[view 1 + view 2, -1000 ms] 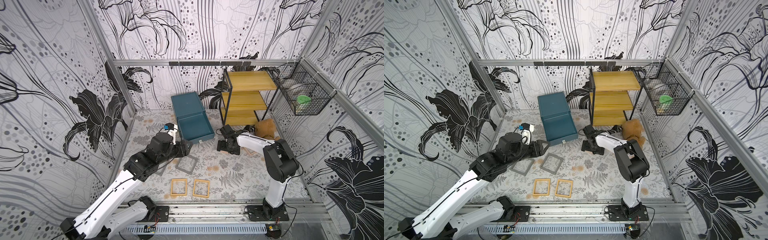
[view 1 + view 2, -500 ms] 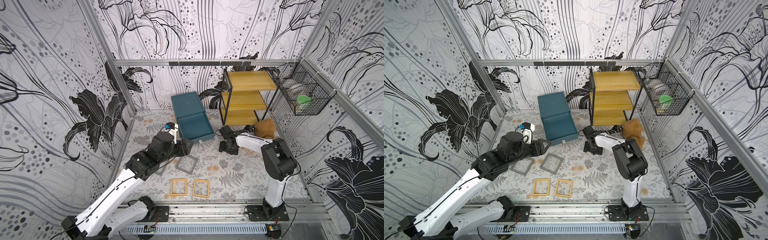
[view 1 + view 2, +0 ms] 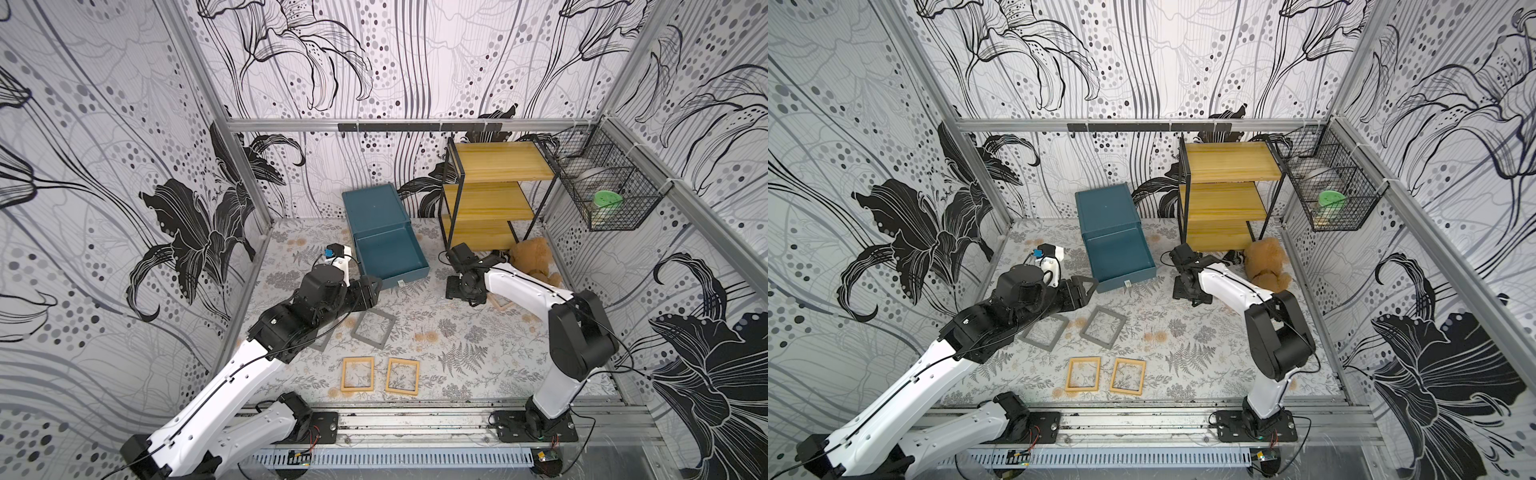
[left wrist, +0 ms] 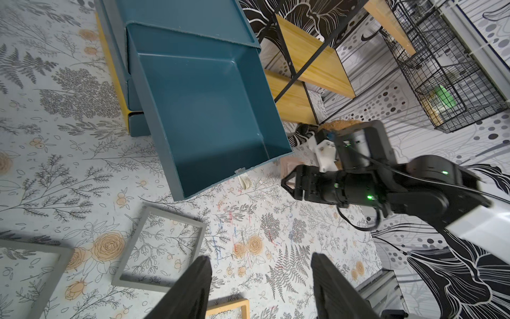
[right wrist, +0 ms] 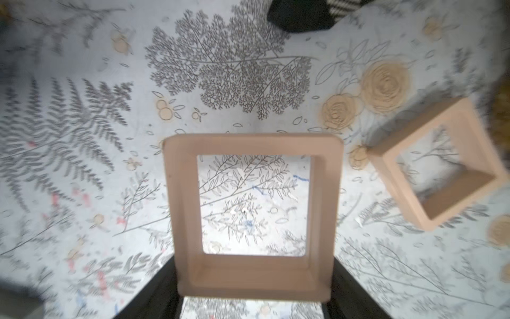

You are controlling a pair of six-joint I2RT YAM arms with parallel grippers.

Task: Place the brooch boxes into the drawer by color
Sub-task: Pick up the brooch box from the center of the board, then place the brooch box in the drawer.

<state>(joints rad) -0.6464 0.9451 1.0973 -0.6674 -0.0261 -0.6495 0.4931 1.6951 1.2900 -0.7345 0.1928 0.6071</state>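
Because the left gripper hangs just beside the near corner of the pulled-out teal-blue drawer, a careless swing there could knock that drawer askew or push it back into its boxy teal chest. Below that arm lie two flat, frame-like grey brooch boxes with clear centres, one partly hidden under it. A low pass would drag them. Two flat, frame-like yellow-tan brooch boxes lie side by side farther from the drawer, well clear. The drawer is empty, and every box is outside it.

At the right gripper, a small, square-framed pale pink-beige brooch box is taken by its thin side edges. Expect it to pivot or slip on the lift, and to catch the drawer's front wall if you carry it low. A second pink-beige box lies tilted just beside it, and a wide move could nudge it.

Jaws, left: partly apart, nothing between them, touching nothing. Jaws, right: closed against both sides of the pink-beige brooch box. Whether it has left the floral-printed mat, you cannot tell.
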